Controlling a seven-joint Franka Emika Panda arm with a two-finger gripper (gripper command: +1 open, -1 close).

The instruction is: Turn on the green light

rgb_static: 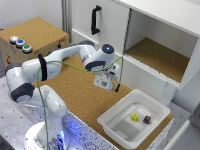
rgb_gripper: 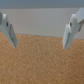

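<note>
The green light (rgb_static: 27,48) is a small green-capped button on top of a cork-topped box (rgb_static: 42,31) at the exterior view's far left. It is the nearest of three buttons, beside a blue-capped one (rgb_static: 20,43) and a pale one (rgb_static: 13,38). My gripper (rgb_static: 112,88) hangs over the cork tabletop (rgb_static: 80,90) near the middle, far to the right of the box. In the wrist view the gripper (rgb_gripper: 40,37) is open and empty, with both fingers (rgb_gripper: 9,31) spread wide above bare cork. No button shows in the wrist view.
A white bin (rgb_static: 131,122) at the exterior view's front right holds a yellow die (rgb_static: 134,117) and a dark die (rgb_static: 146,119). A white cabinet with a black handle (rgb_static: 95,20) and an open cork-floored compartment (rgb_static: 157,57) stands behind.
</note>
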